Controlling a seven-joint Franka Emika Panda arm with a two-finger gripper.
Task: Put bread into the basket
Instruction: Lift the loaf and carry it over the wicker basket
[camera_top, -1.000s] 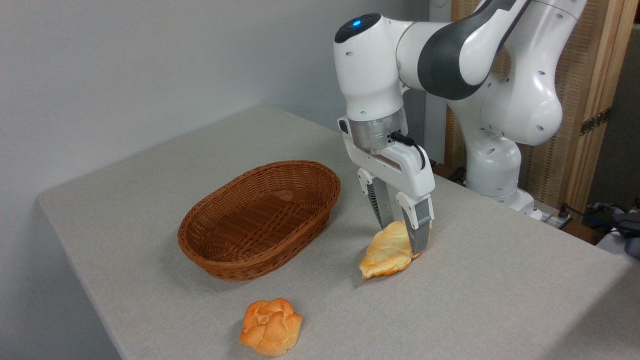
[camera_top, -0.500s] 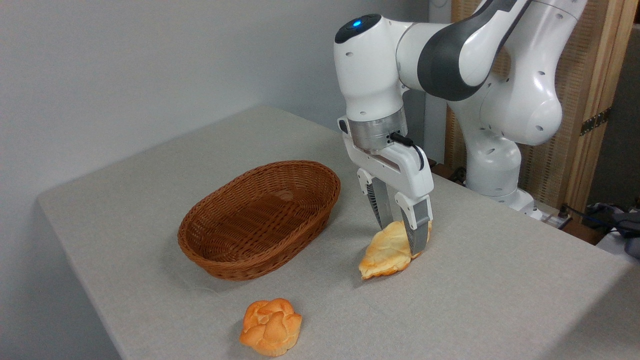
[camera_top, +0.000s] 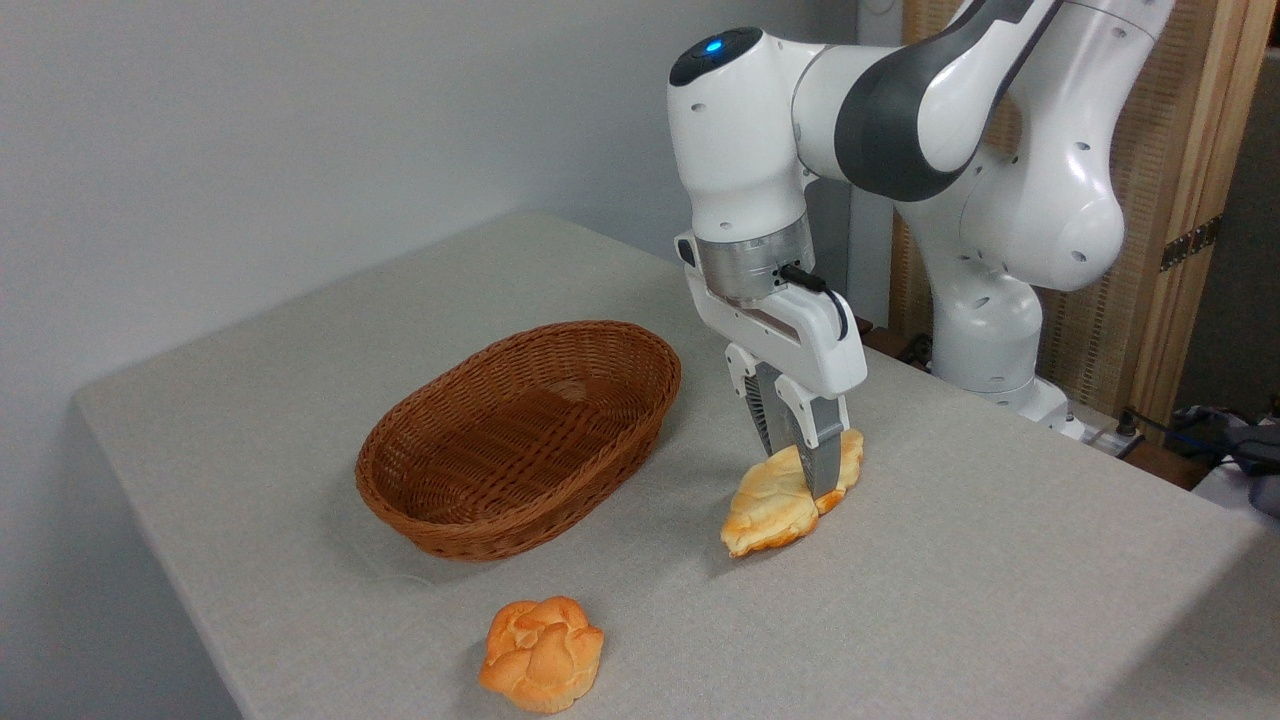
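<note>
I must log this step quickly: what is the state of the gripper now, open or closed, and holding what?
Gripper: jaws half open, closing around the bread, which lies on the table.

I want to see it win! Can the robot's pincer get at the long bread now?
Probably yes: the pincer is already closing around the bread, with nothing blocking it.

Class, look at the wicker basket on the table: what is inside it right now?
Nothing shows inside the basket: only its bare woven floor. The near wall hides a strip of the floor. The bread sits outside on the table, between the pincer's fingers; the round bun also lies outside.
</note>
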